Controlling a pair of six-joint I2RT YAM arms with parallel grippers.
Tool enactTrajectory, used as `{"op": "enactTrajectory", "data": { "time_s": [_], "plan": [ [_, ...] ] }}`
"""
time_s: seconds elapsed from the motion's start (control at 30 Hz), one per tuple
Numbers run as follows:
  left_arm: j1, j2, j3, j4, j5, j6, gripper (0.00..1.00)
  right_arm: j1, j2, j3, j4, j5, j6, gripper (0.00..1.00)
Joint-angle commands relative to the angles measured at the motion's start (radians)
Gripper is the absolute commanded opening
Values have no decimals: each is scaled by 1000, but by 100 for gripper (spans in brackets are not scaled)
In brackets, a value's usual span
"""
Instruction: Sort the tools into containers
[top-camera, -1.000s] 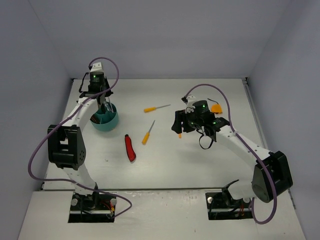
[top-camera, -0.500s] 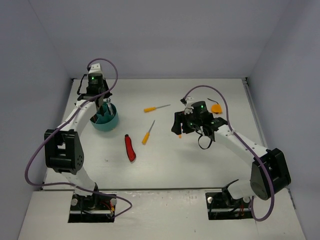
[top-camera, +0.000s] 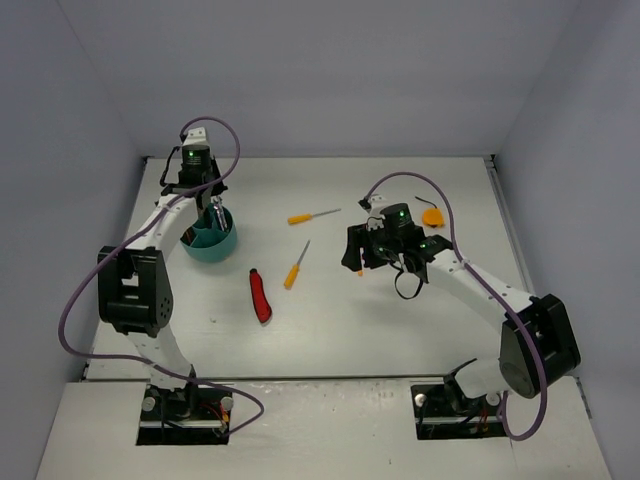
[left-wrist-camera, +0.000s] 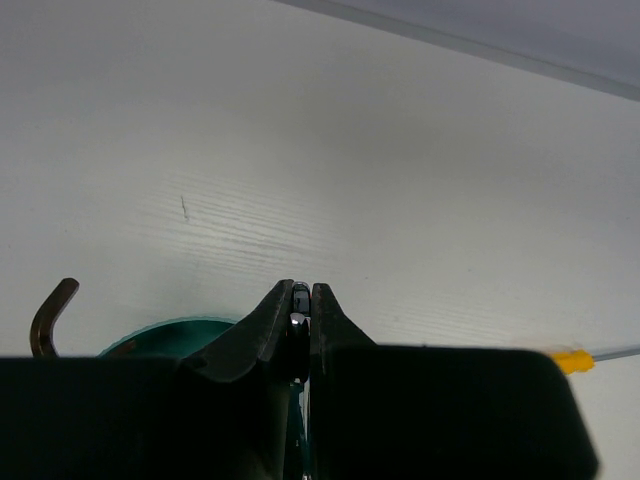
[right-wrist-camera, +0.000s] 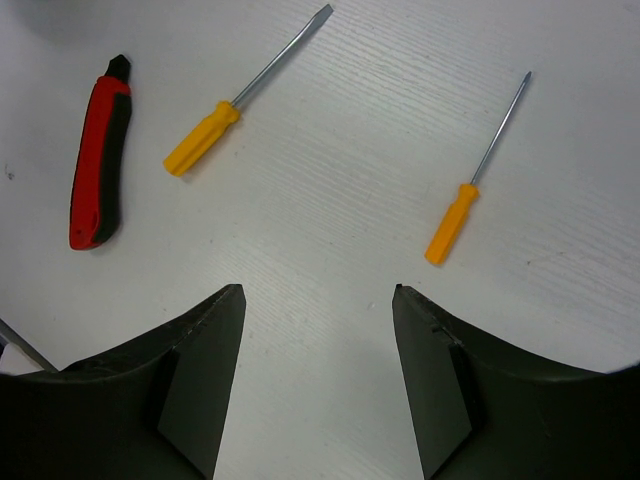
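Note:
The round teal tub (top-camera: 208, 240) stands at the back left, and its rim (left-wrist-camera: 160, 335) shows in the left wrist view. My left gripper (top-camera: 214, 213) (left-wrist-camera: 302, 292) is right above the tub, shut on a thin silver wrench (left-wrist-camera: 298, 318) that hangs down into it. A dark hex key (left-wrist-camera: 48, 318) sticks up from the tub. My right gripper (top-camera: 356, 256) (right-wrist-camera: 318, 290) is open and empty above the table. Two orange-handled screwdrivers (top-camera: 313, 215) (top-camera: 296, 265) and the red-and-black folding knife (top-camera: 260, 296) lie between the arms. They also show in the right wrist view: flat-blade screwdriver (right-wrist-camera: 215, 130), thin screwdriver (right-wrist-camera: 455, 222), knife (right-wrist-camera: 100, 165).
A flat orange piece (top-camera: 433, 216) lies behind the right arm. A thin silver rod end (right-wrist-camera: 22, 346) shows at the lower left edge of the right wrist view. Grey walls close the table on three sides.
The left wrist has shifted slightly over the tub, still holding the wrench. The right arm has barely moved. The tools on the table lie as before.

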Motion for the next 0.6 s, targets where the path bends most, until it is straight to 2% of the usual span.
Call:
{"op": "enactTrajectory", "data": {
  "time_s": [0.0,0.33,0.4,0.57],
  "plan": [
    [1,0,12,117,-23,24,4,6,3,4,33,-1,-15,58],
    [1,-23,-20,104,-24,25,23,6,28,12,23,142,22,58],
    [1,-42,-24,92,-35,21,29,6,40,21,-1,166,32,55],
    [-21,-147,12,-55,-68,1,47,8,113,59,-50,263,52,51]
  ]
}}
